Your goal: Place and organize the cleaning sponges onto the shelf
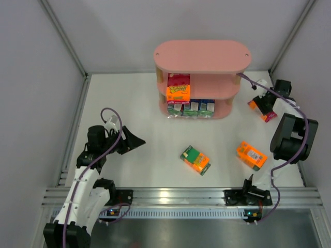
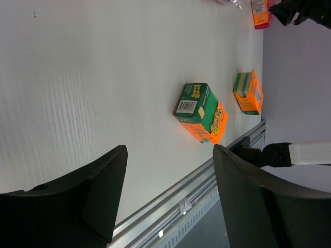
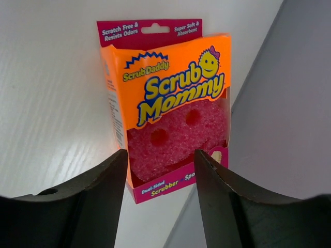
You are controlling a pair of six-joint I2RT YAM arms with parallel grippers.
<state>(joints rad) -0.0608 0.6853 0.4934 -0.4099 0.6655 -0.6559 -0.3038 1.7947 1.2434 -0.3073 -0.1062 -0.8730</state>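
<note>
- Hidden behind one finger of right gripper (image 3: pixel 160 160): part of lower edge of orange-and-magenta pack (image 3: pixel 170 103).
- Too small to read: side print on same pack.
- Partly covered by top board of shelf (image 1: pixel 201 54): stacked packs (image 1: pixel 189 107) beneath; labels illegible from overhead.

The tabletop (image 1: pixel 129 103) is bearing the pink shelf (image 1: pixel 201 56); a green pack (image 1: pixel 196 159) and an orange pack (image 1: pixel 251 155) are lying before it, a magenta pack (image 3: pixel 170 103) beside it.

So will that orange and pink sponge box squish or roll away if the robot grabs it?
Probably a bit squishy: the orange-and-magenta pack shows soft-looking pink foam through a cut-out, with only thin card around it. It is likely light too, being mostly foam. Its sides look flat, so it should slide rather than roll.
</note>
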